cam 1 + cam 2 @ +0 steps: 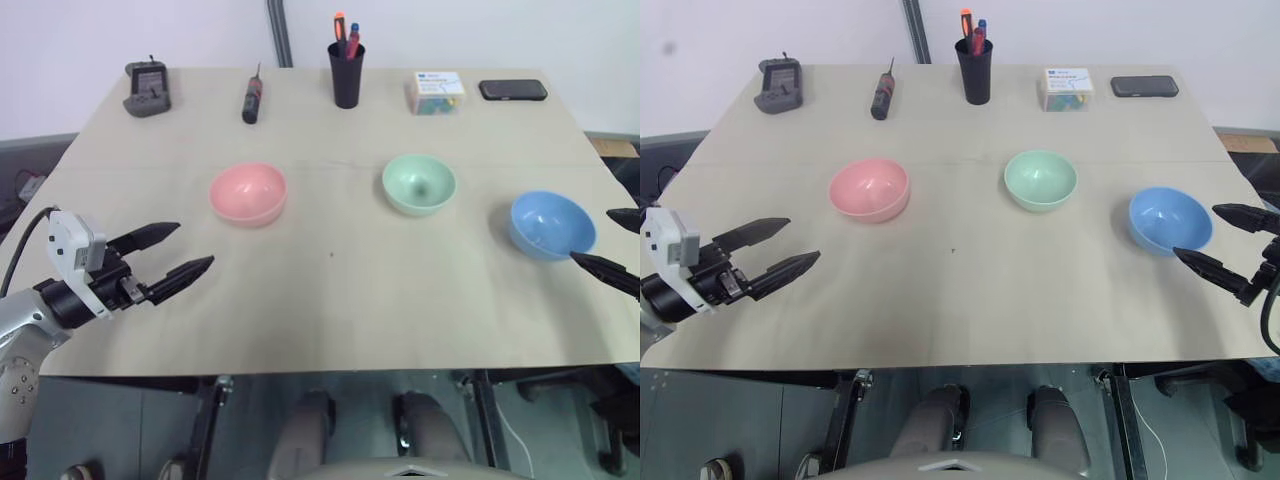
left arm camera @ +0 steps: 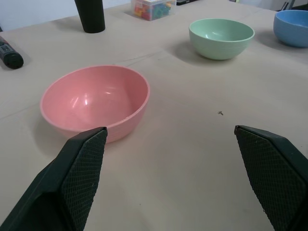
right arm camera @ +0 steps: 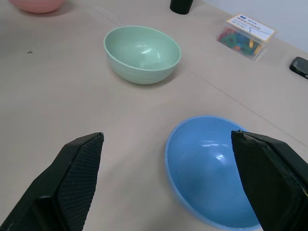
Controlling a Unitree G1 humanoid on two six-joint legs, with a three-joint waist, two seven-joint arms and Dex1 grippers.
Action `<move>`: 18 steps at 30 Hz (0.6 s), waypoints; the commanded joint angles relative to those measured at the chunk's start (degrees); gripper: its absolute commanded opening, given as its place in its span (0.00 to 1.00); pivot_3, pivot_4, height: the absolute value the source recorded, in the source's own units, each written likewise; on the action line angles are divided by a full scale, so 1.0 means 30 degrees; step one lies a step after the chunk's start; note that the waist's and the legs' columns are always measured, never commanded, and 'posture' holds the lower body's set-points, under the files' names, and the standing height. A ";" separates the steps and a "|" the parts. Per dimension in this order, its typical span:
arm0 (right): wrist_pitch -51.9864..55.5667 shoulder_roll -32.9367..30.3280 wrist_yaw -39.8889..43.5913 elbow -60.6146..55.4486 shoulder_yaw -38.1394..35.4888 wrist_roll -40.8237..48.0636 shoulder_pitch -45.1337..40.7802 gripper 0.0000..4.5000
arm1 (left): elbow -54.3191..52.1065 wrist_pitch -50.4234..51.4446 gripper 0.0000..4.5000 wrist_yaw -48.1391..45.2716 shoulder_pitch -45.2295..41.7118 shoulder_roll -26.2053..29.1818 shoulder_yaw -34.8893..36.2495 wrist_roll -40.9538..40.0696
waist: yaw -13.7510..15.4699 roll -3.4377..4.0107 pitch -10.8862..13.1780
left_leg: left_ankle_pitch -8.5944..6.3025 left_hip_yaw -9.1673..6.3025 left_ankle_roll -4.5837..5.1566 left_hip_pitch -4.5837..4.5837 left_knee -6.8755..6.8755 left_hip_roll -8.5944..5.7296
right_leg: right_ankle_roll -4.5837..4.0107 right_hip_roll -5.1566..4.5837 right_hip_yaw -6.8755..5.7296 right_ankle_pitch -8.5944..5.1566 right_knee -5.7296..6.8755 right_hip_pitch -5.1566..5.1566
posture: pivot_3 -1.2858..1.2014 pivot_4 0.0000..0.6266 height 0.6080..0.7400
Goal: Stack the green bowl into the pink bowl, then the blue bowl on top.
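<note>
Three separate bowls on the counter (image 1: 330, 300): one pink bowl (image 1: 248, 193), one green bowl (image 1: 419, 183), one blue bowl (image 1: 552, 225). The left pincer (image 1: 178, 250) and the right pincer (image 1: 1213, 238) both spread, empty.

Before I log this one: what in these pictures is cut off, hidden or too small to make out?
- Right gripper: in the left eye view the frame's right edge cuts it off.
- Label on the clear box: print too small to read in the eye views.
- Pens in the black cup: lower parts hidden by the cup's wall.
- Blue bowl: in the right wrist view its near rim is cut by the bottom edge and a finger.
</note>
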 commanded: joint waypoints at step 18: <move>-0.2636 0.5098 -0.3628 0.3551 1.3115 -0.7532 -1.1526 0.99 | -0.2327 -0.1099 1.00 -0.0199 -0.3117 -0.4091 -0.4315 -0.0149 | -0.0366 -0.0014 -0.0005 | 0.0006 0.0012 -0.0008 0.0033 -0.0006 -0.0003 | -0.0013 0.0009 0.0050 0.0023 0.0022 -0.0023 | 0.52 0.24 1.00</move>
